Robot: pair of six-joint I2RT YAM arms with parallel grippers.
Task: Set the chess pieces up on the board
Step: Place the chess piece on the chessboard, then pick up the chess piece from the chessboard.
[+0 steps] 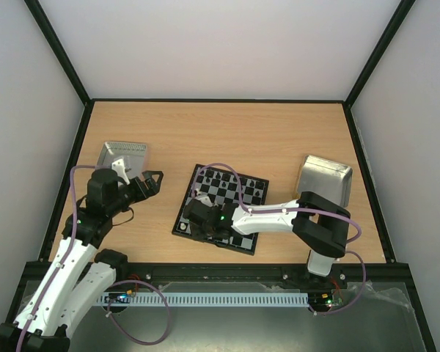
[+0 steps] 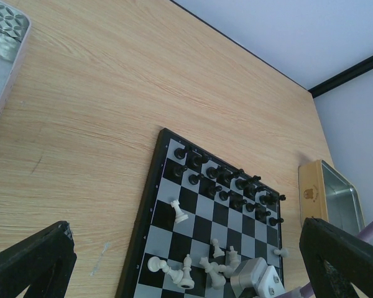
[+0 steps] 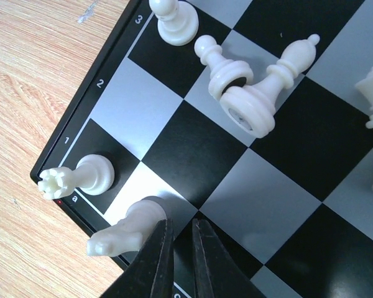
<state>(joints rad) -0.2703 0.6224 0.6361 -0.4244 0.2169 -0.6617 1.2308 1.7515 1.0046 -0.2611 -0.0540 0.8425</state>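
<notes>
Right tool (image 3: 181, 227) beside white knight (image 3: 123, 234), head down-left.

A light brown wooden table (image 1: 279, 132) sits inside plain white walls (image 1: 220, 44). Thin black bars (image 1: 62, 55) run up the corners and around the table's edge. The light is soft and even.

R. gripper (image 3: 181, 225), jaws nearly closed, beside upright white knight (image 3: 127, 231) at board (image 3: 193, 155) corner. Rook (image 3: 81, 177) stands on a1; bishop (image 3: 270, 90) & pawn (image 3: 217, 65) toppled.
</notes>
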